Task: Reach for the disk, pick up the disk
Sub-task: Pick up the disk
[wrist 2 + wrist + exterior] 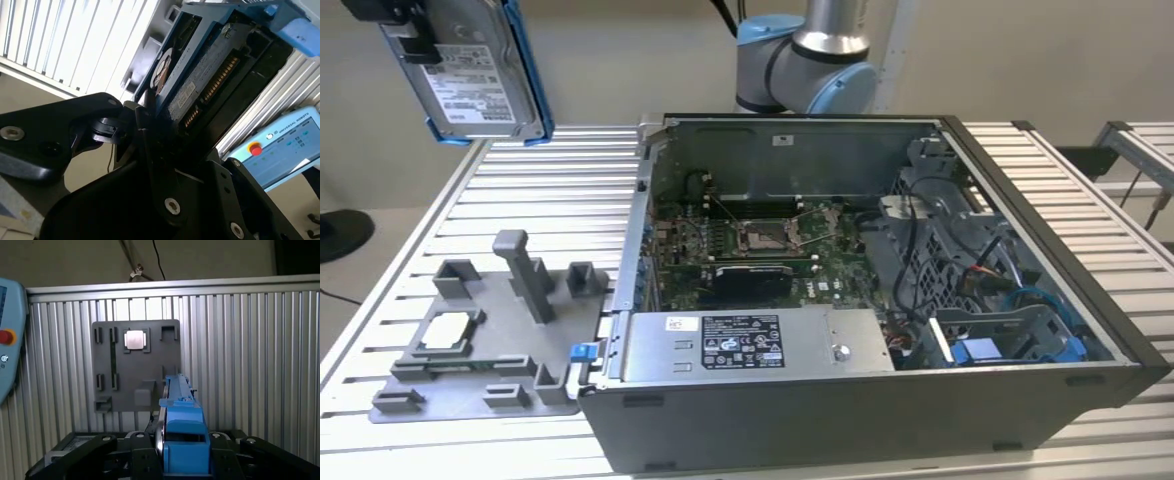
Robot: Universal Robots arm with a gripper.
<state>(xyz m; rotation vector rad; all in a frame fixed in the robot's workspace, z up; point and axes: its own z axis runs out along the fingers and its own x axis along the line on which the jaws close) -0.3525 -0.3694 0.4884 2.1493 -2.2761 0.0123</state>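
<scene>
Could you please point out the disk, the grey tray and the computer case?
disk [470,95], exterior view, on its white label.
grey tray [500,325], exterior view, on its bare base.
computer case [854,430], exterior view, on its near wall.

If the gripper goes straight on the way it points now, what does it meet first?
Probably the grey fixture plate on the table, with the held disk touching first; depth is unclear.

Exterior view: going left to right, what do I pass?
The disk, held up high → robot arm → blue bay.
</scene>
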